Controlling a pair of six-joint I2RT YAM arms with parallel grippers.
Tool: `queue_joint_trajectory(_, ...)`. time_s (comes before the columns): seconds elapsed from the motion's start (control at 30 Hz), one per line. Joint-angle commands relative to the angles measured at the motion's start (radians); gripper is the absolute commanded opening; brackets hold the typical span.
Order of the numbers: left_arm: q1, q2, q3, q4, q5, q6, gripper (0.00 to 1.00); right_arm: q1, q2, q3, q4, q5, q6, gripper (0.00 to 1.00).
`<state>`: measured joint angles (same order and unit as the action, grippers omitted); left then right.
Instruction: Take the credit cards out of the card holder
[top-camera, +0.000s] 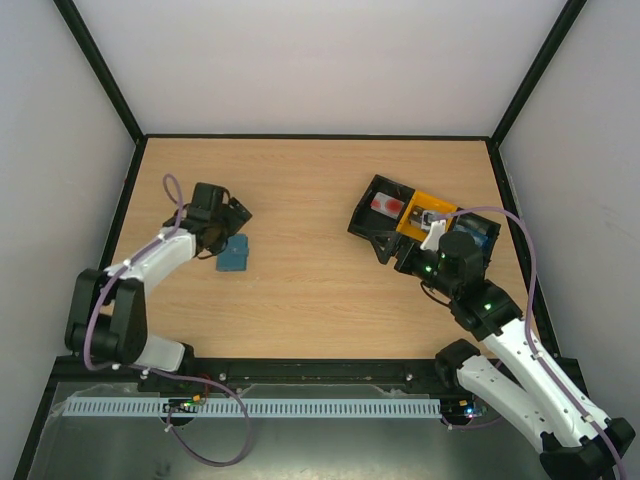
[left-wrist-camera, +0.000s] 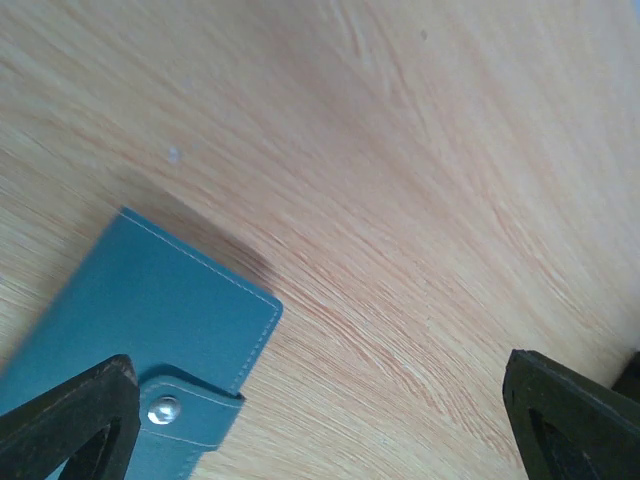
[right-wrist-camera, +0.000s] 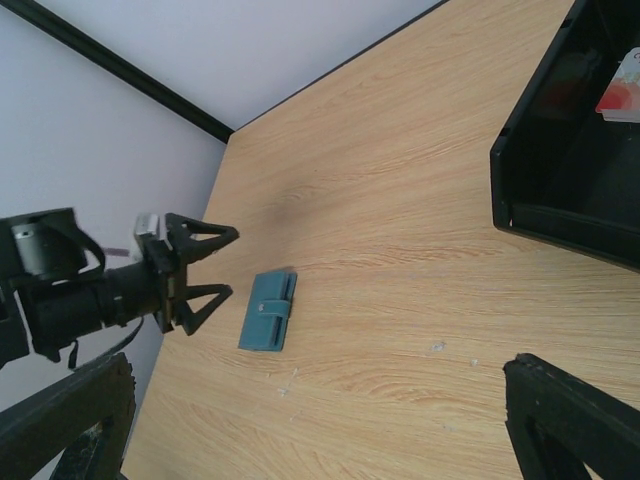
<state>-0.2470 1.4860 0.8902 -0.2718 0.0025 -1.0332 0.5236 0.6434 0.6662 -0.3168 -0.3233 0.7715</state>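
Card holder (top-camera: 234, 254) lies shut on the table (top-camera: 320, 300), left of centre, w/ tab snapped down. Card w/ red mark (top-camera: 385, 204) sits in the tray (top-camera: 362, 222); its print is too small to read. L gripper (right-wrist-camera: 233, 262) is low beside the holder, arm bent, jaws wide, holding nothing. R gripper (right-wrist-camera: 320, 400) is by the tray, jaws wide, also holding nothing.

The card holder (top-camera: 234, 256) lies flat and closed on the left side of the tabletop (top-camera: 320, 310), slightly askew. It is teal-blue with pale stitching along its edges. Its small tab (left-wrist-camera: 200, 400) is fastened over one edge by a silver snap (left-wrist-camera: 164, 409).
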Motion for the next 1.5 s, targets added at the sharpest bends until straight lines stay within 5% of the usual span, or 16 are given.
queue_joint_trajectory(0.0,0.077,-0.119,-0.110,0.117,0.083,0.183,1.00,-0.004,-0.008,0.004,0.012,-0.001,0.003,0.98)
queue_joint_trajectory(0.33,0.277,-0.119,-0.205,0.097,0.104,0.247,0.83,-0.005,-0.009,-0.001,0.021,0.003,0.013,0.98)
queue_joint_trajectory(0.67,0.228,-0.053,-0.272,0.262,0.192,0.253,0.64,-0.004,-0.005,0.004,0.006,0.008,0.012,0.98)
queue_joint_trajectory(1.3,0.085,-0.012,-0.387,0.384,0.360,0.256,0.44,-0.004,-0.006,0.001,0.000,0.021,0.022,0.98)
queue_joint_trajectory(1.47,0.136,-0.030,-0.408,0.406,0.334,0.270,0.43,-0.005,-0.007,0.003,-0.008,0.020,0.023,0.98)
